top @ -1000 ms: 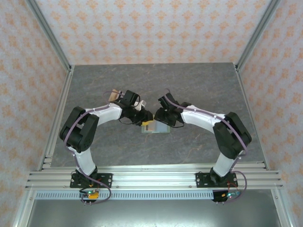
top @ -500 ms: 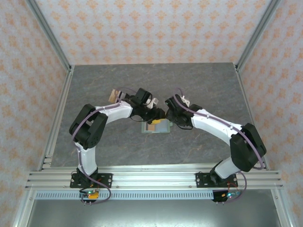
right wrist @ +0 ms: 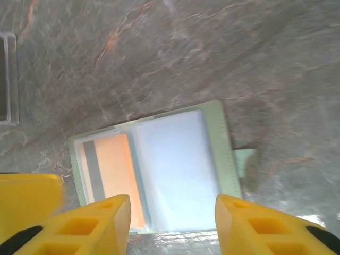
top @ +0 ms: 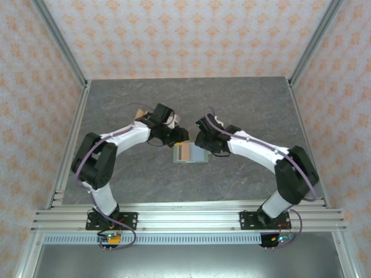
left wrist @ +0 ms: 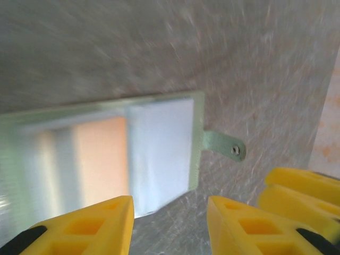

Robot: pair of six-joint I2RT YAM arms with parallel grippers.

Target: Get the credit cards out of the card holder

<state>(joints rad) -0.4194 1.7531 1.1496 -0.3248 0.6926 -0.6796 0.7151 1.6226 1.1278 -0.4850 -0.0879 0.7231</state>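
Left gripper and right gripper hung released above the open sage-green bifold card holder, a tan-orange striped card tucked inside.

In the left wrist view the card holder is smeared by motion blur, its left part cut off by the picture's edge and its lower part hidden behind the left gripper. The right gripper covers its lower corners. From above, the cards are too small to count
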